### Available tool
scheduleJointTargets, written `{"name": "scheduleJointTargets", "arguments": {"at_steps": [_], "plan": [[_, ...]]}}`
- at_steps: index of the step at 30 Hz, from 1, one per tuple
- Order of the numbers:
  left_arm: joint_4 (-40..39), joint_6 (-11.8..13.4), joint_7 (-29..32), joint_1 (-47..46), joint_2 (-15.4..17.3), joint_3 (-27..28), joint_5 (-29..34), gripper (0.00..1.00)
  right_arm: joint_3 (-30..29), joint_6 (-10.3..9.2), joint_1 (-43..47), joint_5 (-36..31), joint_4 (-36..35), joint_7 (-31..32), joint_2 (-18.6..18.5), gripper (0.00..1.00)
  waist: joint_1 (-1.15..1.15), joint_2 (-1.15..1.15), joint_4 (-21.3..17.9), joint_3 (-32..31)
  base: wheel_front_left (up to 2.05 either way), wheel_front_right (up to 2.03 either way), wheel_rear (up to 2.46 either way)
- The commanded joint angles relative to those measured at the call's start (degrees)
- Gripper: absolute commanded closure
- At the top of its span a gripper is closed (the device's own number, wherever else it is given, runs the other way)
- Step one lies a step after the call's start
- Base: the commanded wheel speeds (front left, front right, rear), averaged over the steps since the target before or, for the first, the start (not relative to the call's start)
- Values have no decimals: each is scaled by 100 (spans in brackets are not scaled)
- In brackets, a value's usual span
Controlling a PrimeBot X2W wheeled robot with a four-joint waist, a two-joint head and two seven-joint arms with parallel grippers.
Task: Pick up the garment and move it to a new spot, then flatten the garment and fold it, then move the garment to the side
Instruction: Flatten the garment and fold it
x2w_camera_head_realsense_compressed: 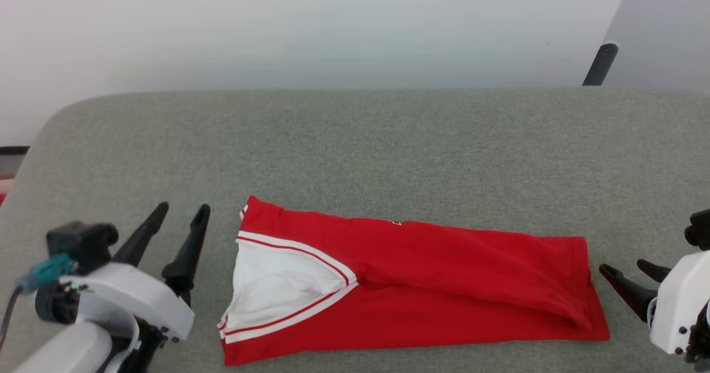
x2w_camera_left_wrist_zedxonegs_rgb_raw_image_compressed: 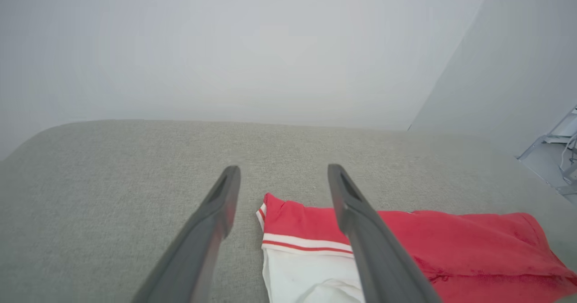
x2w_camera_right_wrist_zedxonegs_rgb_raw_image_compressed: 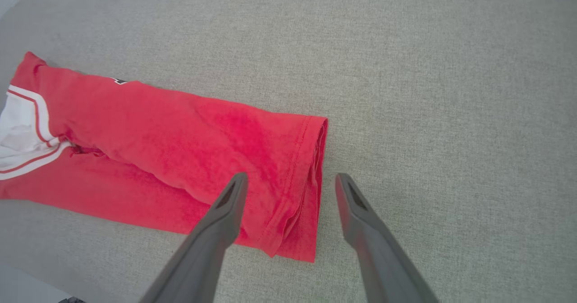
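Two hands, both spread wide with nothing between the fingers, flank the garment (x2w_camera_head_realsense_compressed: pixel 421 284), which lies folded into a long red strip at 6 o'clock on the bench (x2w_camera_head_realsense_compressed: pixel 388 140). The left hand (x2w_camera_head_realsense_compressed: pixel 183 208) sits just beside the white sleeve end at 9 o'clock. The right hand (x2w_camera_head_realsense_compressed: pixel 624 267) sits just off the hem end at 3 o'clock, and neither touches cloth. The fold looks done lengthwise (a further fold may be due), so the likely trouble is in the next grasp. If a finger pinches only the top layer, the strip will peel open as it lifts. The upper flap also bulges near the hem, so a sideways drag could roll it back or smear the layers apart. If the two ends are lifted unevenly, the middle will sag and the sleeve could spill out. As for room, the garment's 6 o'clock edge runs near the bench's front edge, judging by the right wrist view, so a pull that way risks a slide off. Toward 12 o'clock there is a broad bare stretch, with more free surface past each hand at 9 and 3.
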Motion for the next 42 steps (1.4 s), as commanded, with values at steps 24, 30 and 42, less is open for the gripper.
{"name": "scheduleJointTargets", "arguments": {"at_steps": [24,30,42], "plan": [[404,-1082,-320,1372,-2024,2829,1908,0,-396,-5,-607,-263,752,839,197,0,0,0,488,1158,0,0,0],[504,-1350,-320,1293,-2411,3096,2161,0,-229,-5,-757,-312,1212,1150,300,0,0,0,584,1309,0,0,0],[657,-1675,-321,1319,-2867,3454,2411,0,97,-4,-970,-327,1701,1549,293,100,0,0,668,1330,0,0,0]]}}
